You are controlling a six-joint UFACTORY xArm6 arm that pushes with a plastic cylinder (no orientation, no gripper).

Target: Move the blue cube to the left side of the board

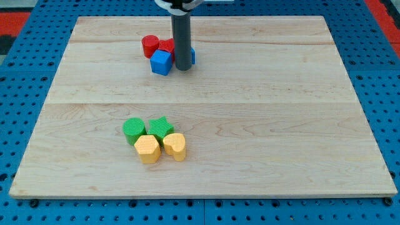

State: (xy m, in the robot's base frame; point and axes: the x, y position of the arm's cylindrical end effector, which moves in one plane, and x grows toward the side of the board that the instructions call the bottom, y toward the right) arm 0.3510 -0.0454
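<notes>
Blue cube (161, 62) near the board's (281, 125) top, touching red cylinder (150, 45) and another red block (167, 45). My tip (183, 67) just right of it; no jaws. Second blue block (192, 56) behind the rod. Green and yellow blocks well below.

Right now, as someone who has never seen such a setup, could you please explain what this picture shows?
This is one camera view of a wooden board on a blue pegboard base. The dark upright rod is the end of my robot arm; it holds nothing and only pushes blocks with my tip. My tip stands just to the view's right of the blue cube, close against a cluster near the view's top: a red cylinder, another red block, and a second blue block mostly hidden behind the rod. Lower down sit a green cylinder, a green star, a yellow hexagon and a yellow heart-like block.
</notes>
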